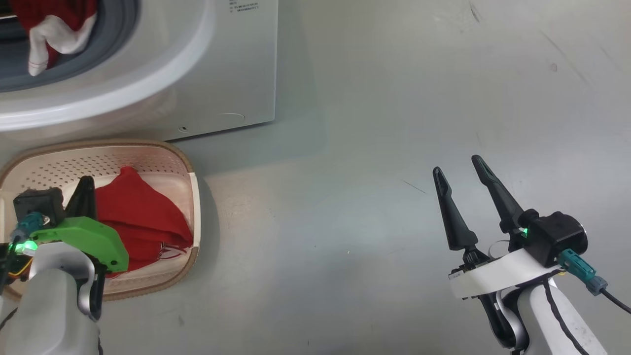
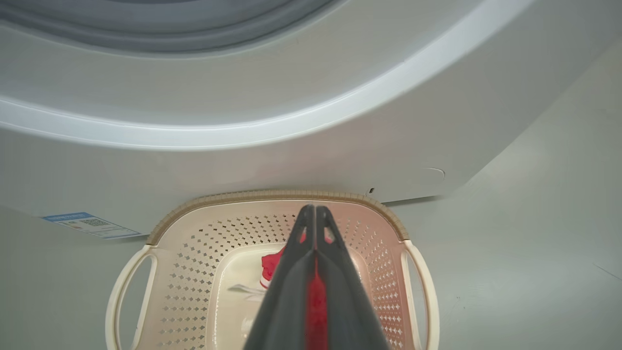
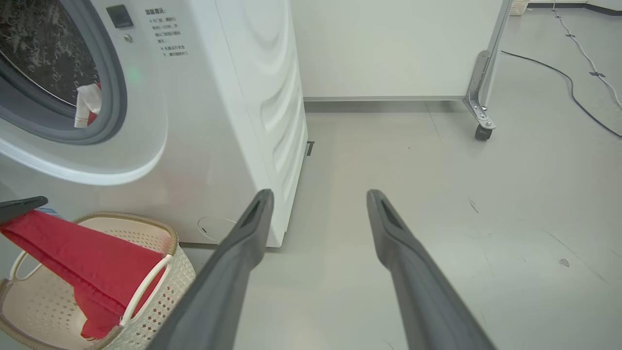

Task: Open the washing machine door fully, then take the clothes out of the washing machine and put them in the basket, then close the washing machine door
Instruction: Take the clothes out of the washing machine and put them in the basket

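A white machine (image 3: 233, 121) carried a block of small dark Chinese print (image 3: 166, 32) high on its front: one heading line above four shorter lines, all too small to make out. Low on the same front sat a label (image 2: 73, 217) with a blue top band, a QR code (image 2: 94, 222) and fine print, also too small to read.

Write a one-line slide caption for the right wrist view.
Right pincer open above the floor, while the left pincer holds a red garment hanging into the basket beside the washing machine.
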